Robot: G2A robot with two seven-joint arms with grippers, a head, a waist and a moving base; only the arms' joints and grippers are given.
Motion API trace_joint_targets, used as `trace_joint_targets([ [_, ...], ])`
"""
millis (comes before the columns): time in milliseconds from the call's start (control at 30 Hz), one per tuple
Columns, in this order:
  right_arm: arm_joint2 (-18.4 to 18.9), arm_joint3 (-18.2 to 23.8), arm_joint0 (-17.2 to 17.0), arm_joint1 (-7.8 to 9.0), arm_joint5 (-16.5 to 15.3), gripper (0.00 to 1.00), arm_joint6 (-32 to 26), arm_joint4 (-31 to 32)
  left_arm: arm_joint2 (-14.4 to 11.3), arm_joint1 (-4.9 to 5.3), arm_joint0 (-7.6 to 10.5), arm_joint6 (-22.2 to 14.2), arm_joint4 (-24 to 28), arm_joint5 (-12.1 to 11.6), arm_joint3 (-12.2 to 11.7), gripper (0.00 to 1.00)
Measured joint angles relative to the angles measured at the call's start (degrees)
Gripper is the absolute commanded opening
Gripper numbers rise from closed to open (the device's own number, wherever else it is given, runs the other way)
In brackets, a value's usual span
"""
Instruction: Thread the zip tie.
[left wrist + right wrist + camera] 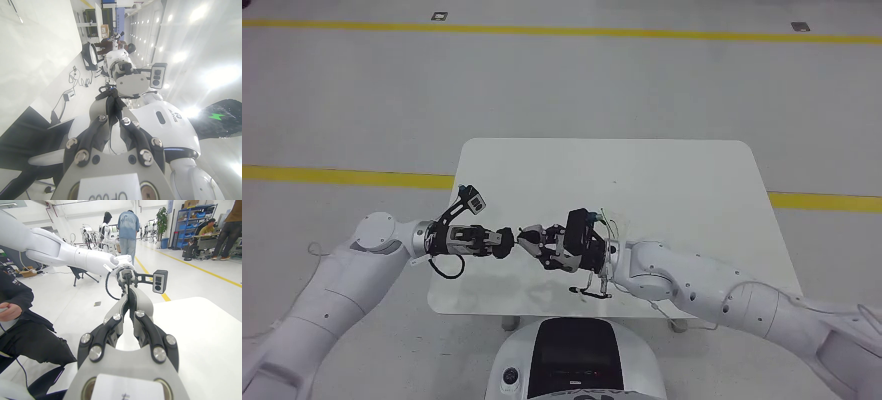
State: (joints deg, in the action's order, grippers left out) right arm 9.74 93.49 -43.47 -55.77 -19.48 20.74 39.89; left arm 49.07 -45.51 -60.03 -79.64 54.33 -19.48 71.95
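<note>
The zip tie [128, 282] hangs in the air between my two grippers, over the near left part of the table [672, 180]. My right gripper [129, 294] is pinched narrow on one end. My left gripper [113, 100] is clamped on the other end.

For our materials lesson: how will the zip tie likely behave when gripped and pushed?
The zip tie runs straight between the right gripper and left gripper, so probably springy rather than floppy. Thin, so likely light; may buckle if pushed.
</note>
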Motion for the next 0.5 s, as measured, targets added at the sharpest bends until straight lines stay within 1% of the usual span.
trace_joint_targets([
  [233, 0.0, -0.9, -0.2, -0.27, 0.0, 0.0, -2.5, -1.3, 0.0, 0.0, 0.0, 0.0, 0.0, 0.0, 0.0, 0.0],
  [500, 0.0, -0.7, -0.2, -0.53, 0.0, 0.0, -3.5, -1.8, 0.0, 0.0, 0.0, 0.0, 0.0, 0.0, 0.0, 0.0],
])
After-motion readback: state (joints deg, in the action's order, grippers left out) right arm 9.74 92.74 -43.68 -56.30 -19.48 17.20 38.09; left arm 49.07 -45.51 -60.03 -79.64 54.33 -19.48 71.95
